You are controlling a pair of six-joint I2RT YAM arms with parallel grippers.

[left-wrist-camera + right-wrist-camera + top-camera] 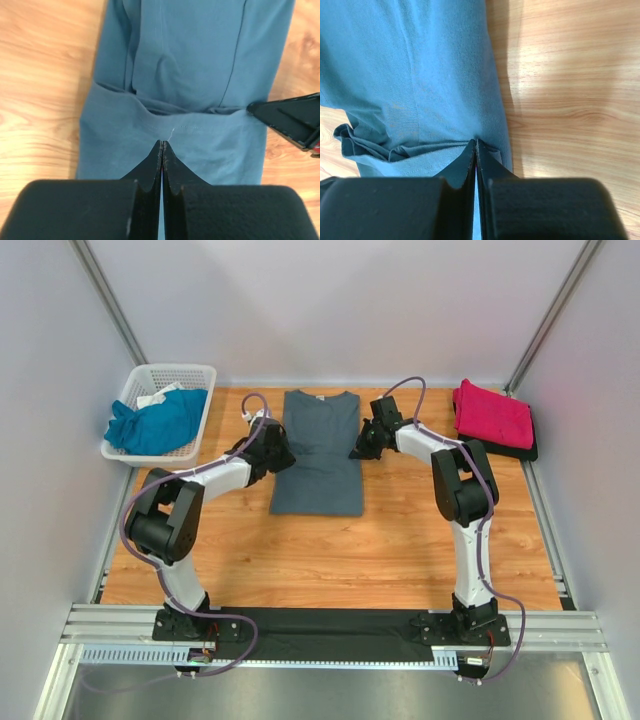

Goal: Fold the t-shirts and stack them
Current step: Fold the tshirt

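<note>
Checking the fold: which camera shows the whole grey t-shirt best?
The top external view: the grey t-shirt lies there whole. The left wrist view shows only part up close; the right wrist view, one side edge.

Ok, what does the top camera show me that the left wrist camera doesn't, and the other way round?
Only the top view: the white basket holding the teal t-shirt at rear left, and the pink t-shirt folded at rear right. Only the left wrist view: the left gripper close up, jaws shut with the tips over the cloth, and a bunched fold line running across it. Both: the grey t-shirt and the right gripper at its far side.
</note>
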